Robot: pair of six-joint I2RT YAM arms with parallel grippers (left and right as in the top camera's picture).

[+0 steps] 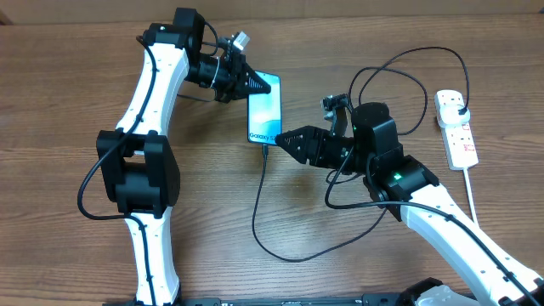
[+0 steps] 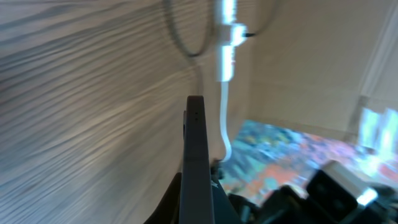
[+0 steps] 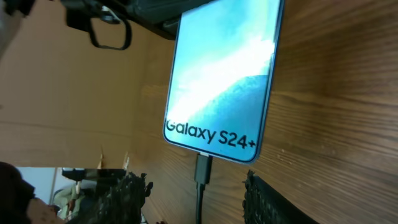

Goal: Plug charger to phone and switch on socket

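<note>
Brown wood grain runs across the tabletop (image 1: 68, 51) under both my arms. From overhead, my left gripper (image 1: 253, 85) meets the far short end of the phone (image 1: 265, 109). My right gripper (image 1: 285, 137) sits just beside the near end, where the charger (image 1: 257, 204) enters. That thin black cable loops over the table to the socket (image 1: 459, 136), a white oblong strip with red marks, well apart on my right. The black plug (image 1: 460, 105) sits on the strip's far end.

Only my left wrist camera shows the phone edge-on, a slim dark slab rising between my dark fingers (image 2: 171, 205), which are clamped on it. The socket is a white blur beyond.

Only my right wrist camera reads "Galaxy S24+" on the glossy light blue screen. It also shows the connector tip (image 3: 204, 167) seated in the bottom edge. There my ribbed black fingers (image 3: 134, 193) stand apart on either side of the cable, gripping nothing.
</note>
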